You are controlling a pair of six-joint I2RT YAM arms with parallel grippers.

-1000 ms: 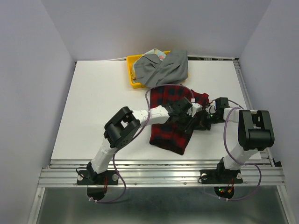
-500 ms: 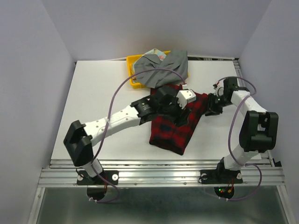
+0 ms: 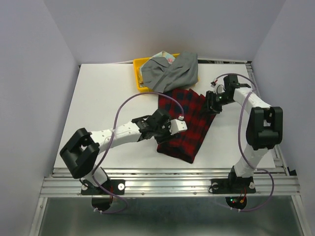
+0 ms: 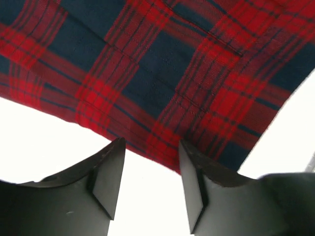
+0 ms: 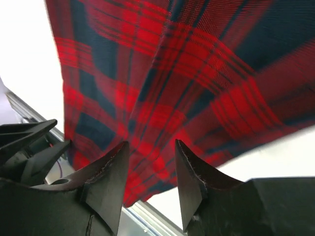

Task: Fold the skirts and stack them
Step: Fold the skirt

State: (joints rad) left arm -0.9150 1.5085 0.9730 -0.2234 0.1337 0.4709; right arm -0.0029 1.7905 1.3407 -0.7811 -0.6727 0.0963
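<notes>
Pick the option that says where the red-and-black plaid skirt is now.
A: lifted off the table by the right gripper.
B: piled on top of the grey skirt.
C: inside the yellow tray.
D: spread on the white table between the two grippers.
D: the plaid skirt lies on the table, with the left gripper and right gripper open at its sides.

**Two white-and-black arms with purple cables**

The left arm (image 3: 118, 133) and the right arm (image 3: 250, 101) are made of white tube-shaped links joined by bulky black joint housings. A thin purple cable (image 3: 122, 105) hangs in loose loops along each arm. Each arm stands on a black base (image 3: 98, 186). Small red and green lights (image 3: 236, 200) glow at the right one. The left gripper (image 4: 151, 147) and the right gripper (image 5: 151, 145) have matt black, wedge-shaped fingers (image 4: 106, 179).
</notes>
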